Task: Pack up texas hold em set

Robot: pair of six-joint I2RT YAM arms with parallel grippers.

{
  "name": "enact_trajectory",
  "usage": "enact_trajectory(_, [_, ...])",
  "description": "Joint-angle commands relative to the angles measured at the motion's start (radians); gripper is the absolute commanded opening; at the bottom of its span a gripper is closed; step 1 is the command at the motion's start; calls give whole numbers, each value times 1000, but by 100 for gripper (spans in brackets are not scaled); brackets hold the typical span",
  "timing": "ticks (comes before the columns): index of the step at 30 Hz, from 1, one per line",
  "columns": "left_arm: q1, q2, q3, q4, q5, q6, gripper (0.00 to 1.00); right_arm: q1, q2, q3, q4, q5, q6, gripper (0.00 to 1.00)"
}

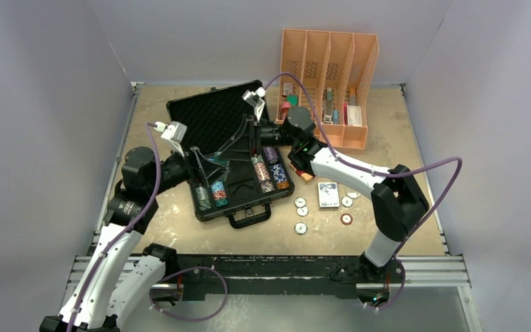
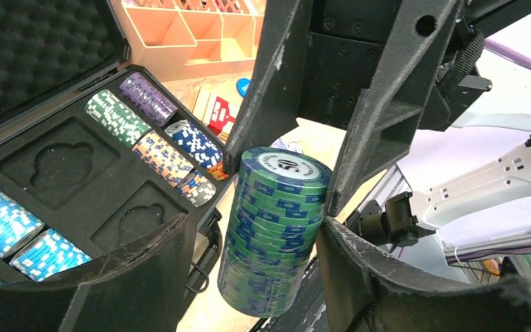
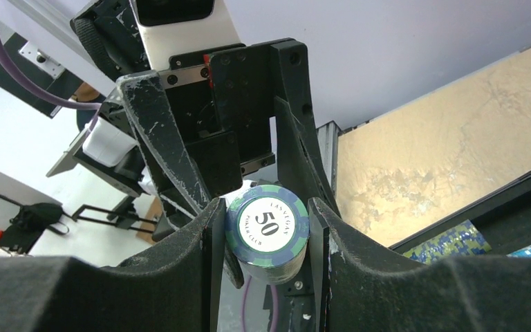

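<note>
The black foam-lined case [image 1: 183, 111] lies open, with chip stacks [image 1: 271, 173] in its right slots and more chip stacks [image 1: 211, 195] at the left. A green and blue chip stack [image 2: 271, 228] hangs above the case. My right gripper [image 3: 265, 207] is shut on its top end, showing a "50" chip [image 3: 267, 225]. My left gripper [image 2: 252, 228] stands open around the lower part; a gap shows between the left finger [image 2: 145, 277] and the stack. A card deck [image 1: 328, 194] and round dealer buttons [image 1: 300, 203] lie on the table to the right.
The orange slotted organizer [image 1: 328, 69] stands at the back right, with small items in it. The case's handle [image 1: 247, 218] points toward the near edge. More buttons [image 1: 346, 218] lie near the card deck.
</note>
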State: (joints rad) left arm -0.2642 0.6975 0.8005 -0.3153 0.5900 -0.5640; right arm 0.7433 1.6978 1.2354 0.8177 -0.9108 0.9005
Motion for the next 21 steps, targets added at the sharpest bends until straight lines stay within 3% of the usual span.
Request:
enact_trajectory(1, [6,-8,43,52,6,-7,58,2,-18,42,123,-45,47,0])
enact_trajectory(8, [7,5,47,16,-36,-7,31,2,-19,39,130,-31,53,0])
enact_trajectory(9, [7,5,48,5,-54,-5,29,1,-23,35,122,-17,48,3])
enact_trajectory(13, [6,13,49,-42,-139,-12,26,-25,-53,5,81,57,21,52])
enact_trajectory(15, [6,22,48,-61,-185,-26,25,-56,-81,-24,80,103,13,65])
enact_trajectory(17, [7,31,48,-76,-242,-46,24,-99,-108,-52,39,178,-2,69])
enact_trajectory(21, [7,59,41,-97,-375,-90,24,-202,-145,-109,-54,277,2,66])
